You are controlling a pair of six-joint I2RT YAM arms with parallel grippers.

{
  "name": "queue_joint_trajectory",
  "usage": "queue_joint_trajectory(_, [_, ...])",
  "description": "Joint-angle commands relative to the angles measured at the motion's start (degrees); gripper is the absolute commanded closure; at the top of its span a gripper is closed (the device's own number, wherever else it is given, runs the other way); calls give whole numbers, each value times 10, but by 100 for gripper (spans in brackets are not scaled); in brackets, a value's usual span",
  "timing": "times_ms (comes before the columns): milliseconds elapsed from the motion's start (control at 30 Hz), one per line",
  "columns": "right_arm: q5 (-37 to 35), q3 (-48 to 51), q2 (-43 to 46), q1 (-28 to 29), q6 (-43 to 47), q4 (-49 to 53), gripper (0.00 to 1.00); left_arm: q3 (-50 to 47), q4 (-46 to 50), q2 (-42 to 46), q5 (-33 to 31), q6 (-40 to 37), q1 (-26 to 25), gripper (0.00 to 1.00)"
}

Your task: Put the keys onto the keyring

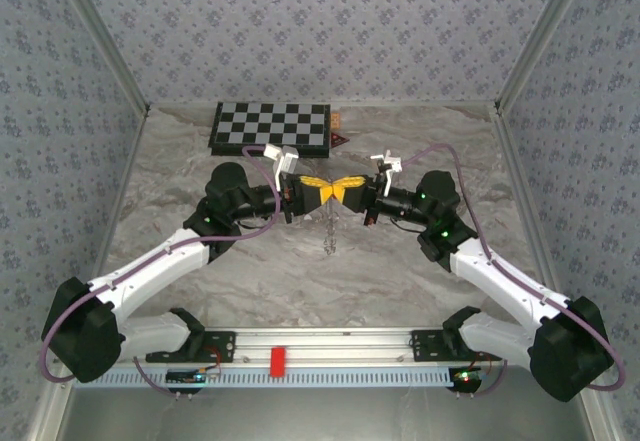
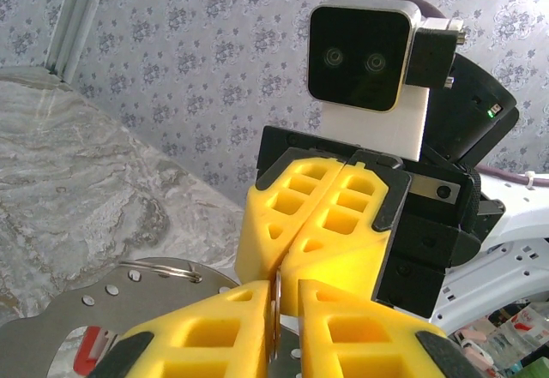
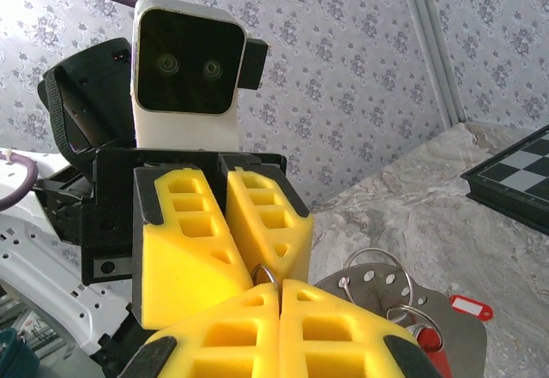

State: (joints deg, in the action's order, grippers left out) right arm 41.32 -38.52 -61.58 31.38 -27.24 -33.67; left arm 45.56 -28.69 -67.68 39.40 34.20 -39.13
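Closest to the right wrist camera, the right jaws are pressed tight together, their yellow fingers (image 3: 257, 303) flush along the seam. A small arc of the keyring (image 3: 264, 273) stands up out of that seam at the tips. The left jaws meet them nose to nose. In the left wrist view their own fingers (image 2: 249, 297) sit almost together with a thin grey metal edge in the slit, so they appear to pinch the same ring, though how firmly cannot be told.

Just beyond the tips hangs a round metal plate (image 3: 360, 320) drilled with holes, with further wire loops (image 3: 377, 267) lying against it. The keys (image 3: 470, 308) show as red heads beside and below that plate; their blades are hidden. From above, the two arms meet tip to tip over the middle of the counter (image 1: 420, 281), well apart from the chessboard (image 1: 270, 128) at the back and the red block (image 1: 277, 361) on the front rail.

Judged from this, the pick-up is done and the whole bunch is held in the air. The red heads hang close by the loops, but whether either key is really threaded cannot be made out. At best the threading is part finished; confirming both keys and setting the ring down would be left.
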Motion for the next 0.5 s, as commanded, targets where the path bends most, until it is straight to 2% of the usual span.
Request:
queue_joint_trajectory(0, [-7, 3, -4, -5, -10, -27, 100, 8, -27, 7, 22, 4, -10, 84])
queue_joint_trajectory(100, [-9, 6, -2, -7, -11, -28, 100, 6, -16, 12, 15, -2, -11, 81])
queue_joint_trajectory(467, [-10, 9, -1, -9, -15, -34, 100, 0, -9, 24, 1, -5, -7, 85])
